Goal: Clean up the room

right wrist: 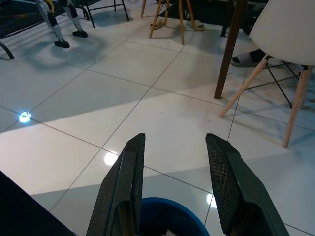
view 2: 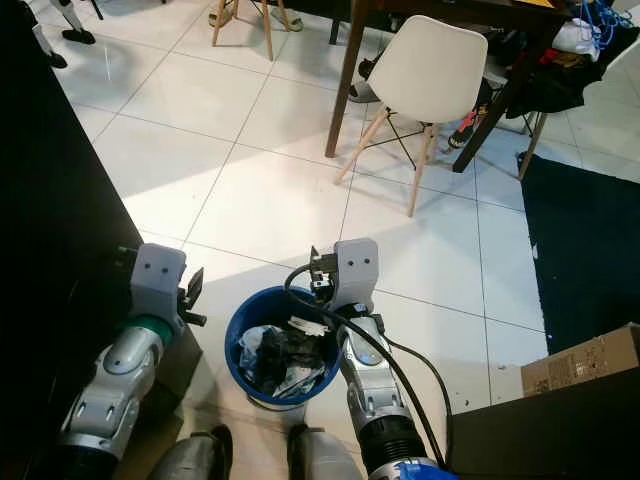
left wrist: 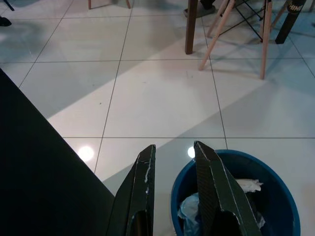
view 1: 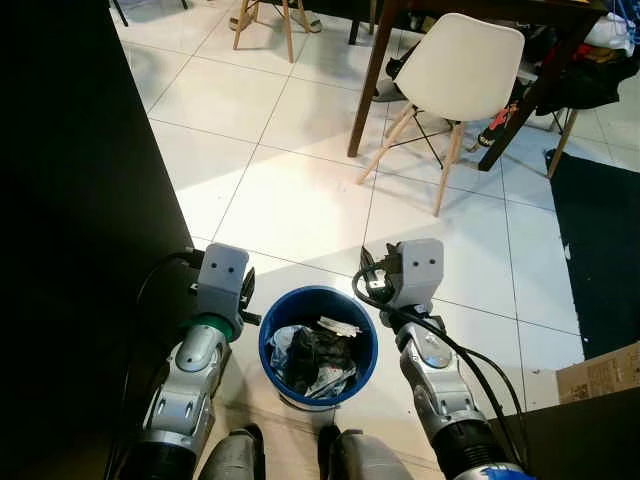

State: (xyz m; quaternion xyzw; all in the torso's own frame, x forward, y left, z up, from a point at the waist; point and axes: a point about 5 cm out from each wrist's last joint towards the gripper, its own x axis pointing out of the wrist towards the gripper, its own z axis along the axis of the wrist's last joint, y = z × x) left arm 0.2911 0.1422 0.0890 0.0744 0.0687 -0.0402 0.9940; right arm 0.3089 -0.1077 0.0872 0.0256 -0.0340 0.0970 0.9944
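Observation:
A blue bin (view 1: 318, 345) full of crumpled paper and dark rubbish (view 1: 315, 358) stands on the white tiled floor right in front of my feet. My two arms flank it. The left gripper (left wrist: 172, 146) hangs at the bin's left rim (left wrist: 177, 187). Its two black fingers stand a little apart with nothing gripped, and one finger (left wrist: 216, 196) overlaps the rim. At the bin's right rim, my right gripper (right wrist: 174, 136) is open wide, and the blue rim (right wrist: 167, 205) shows low between its fingers.
A black cabinet (view 1: 70, 230) runs along my left. A white chair (view 1: 458, 75) with wooden legs stands by a dark table leg (view 1: 372, 85) ahead on the right. A dark rug (view 1: 600, 250) and a cardboard box (view 1: 600, 372) lie to the right. Bare tiles stretch ahead.

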